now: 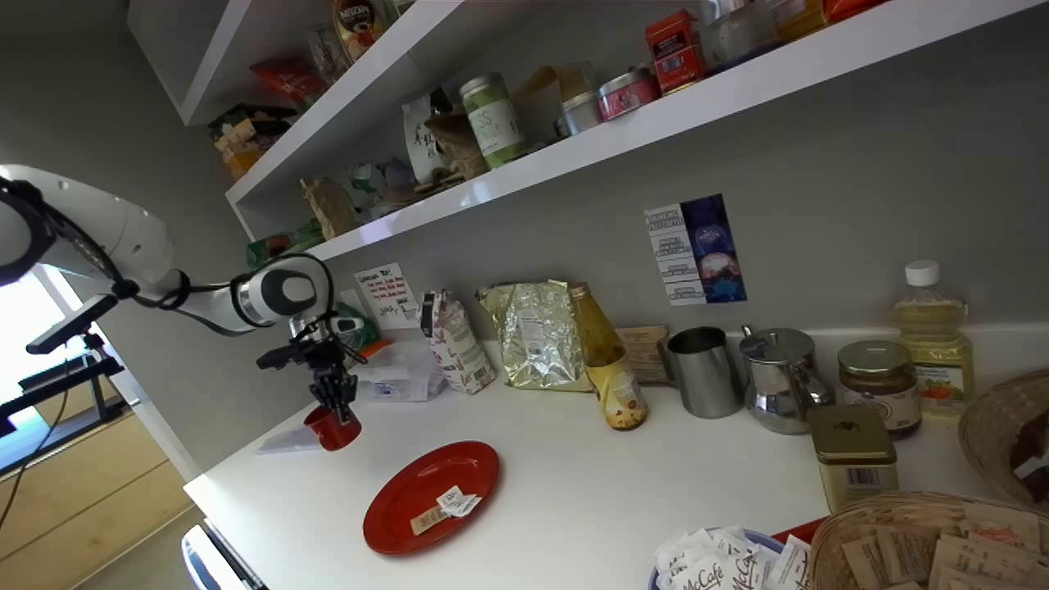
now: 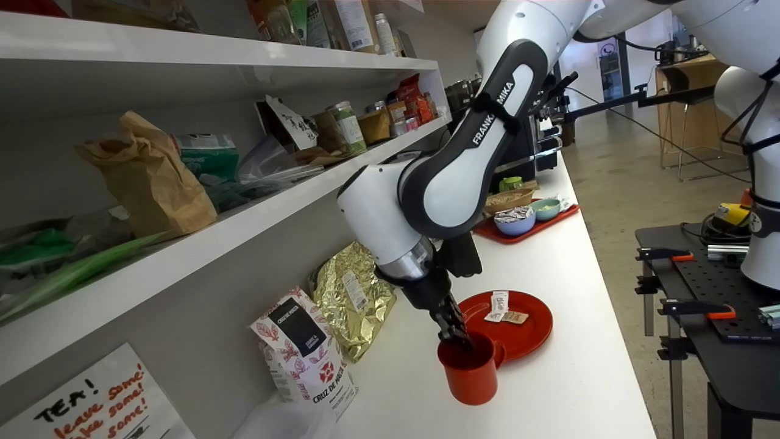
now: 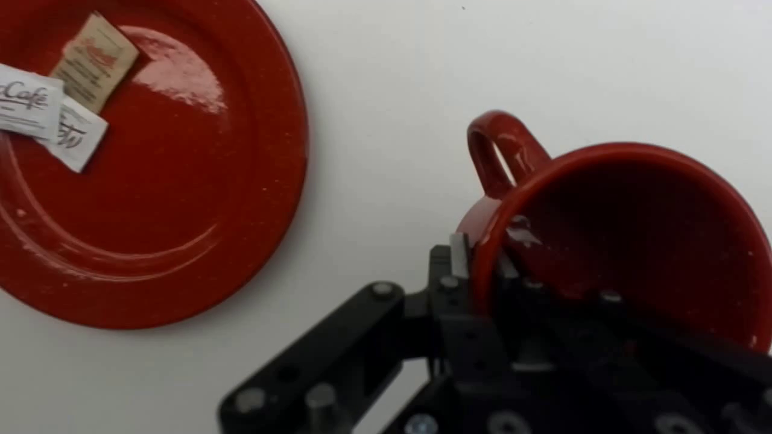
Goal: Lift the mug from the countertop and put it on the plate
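The small red mug [image 1: 332,433] is held at the countertop's far left in an exterior view; it also shows in an exterior view [image 2: 472,379] and the wrist view [image 3: 657,241]. My gripper [image 3: 484,259] is shut on the mug's rim, one finger inside, one outside, near the handle. It shows in both exterior views [image 1: 338,410] [image 2: 460,340]. No contact shadow shows under the mug; it appears off the countertop [image 1: 606,500]. The flat red plate [image 1: 401,508] lies beside the mug, apart from it, with several paper packets on it; it also shows in the wrist view [image 3: 193,241].
A white-and-pink bag [image 2: 304,353], a gold foil bag [image 1: 537,344] and a sauce bottle [image 1: 606,360] stand along the wall. Metal pitchers [image 1: 705,373], a tin [image 1: 854,459] and baskets are at the far end. A shelf [image 1: 574,143] overhangs the back.
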Motion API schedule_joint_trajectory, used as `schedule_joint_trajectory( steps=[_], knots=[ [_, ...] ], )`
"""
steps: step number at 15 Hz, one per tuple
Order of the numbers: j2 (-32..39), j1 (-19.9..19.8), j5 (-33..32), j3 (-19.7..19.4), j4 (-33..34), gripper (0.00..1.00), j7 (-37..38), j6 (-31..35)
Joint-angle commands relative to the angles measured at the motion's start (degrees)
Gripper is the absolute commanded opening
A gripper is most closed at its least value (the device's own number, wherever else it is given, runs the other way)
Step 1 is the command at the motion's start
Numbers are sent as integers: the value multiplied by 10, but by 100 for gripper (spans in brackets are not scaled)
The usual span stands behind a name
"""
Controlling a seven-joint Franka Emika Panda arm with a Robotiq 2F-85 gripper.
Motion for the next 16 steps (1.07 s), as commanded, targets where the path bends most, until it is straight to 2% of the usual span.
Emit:
schedule_joint_trajectory(
  steps=[1,11,13,16],
  knots=[
    [-59,-24,-1,-9,-61,2,1,-1],
    [-124,-125,29,-44,-211,2,-5,64],
    [-121,-146,37,-55,-220,2,-10,86],
    [-87,-181,41,-73,-196,2,-42,102]
  ],
)
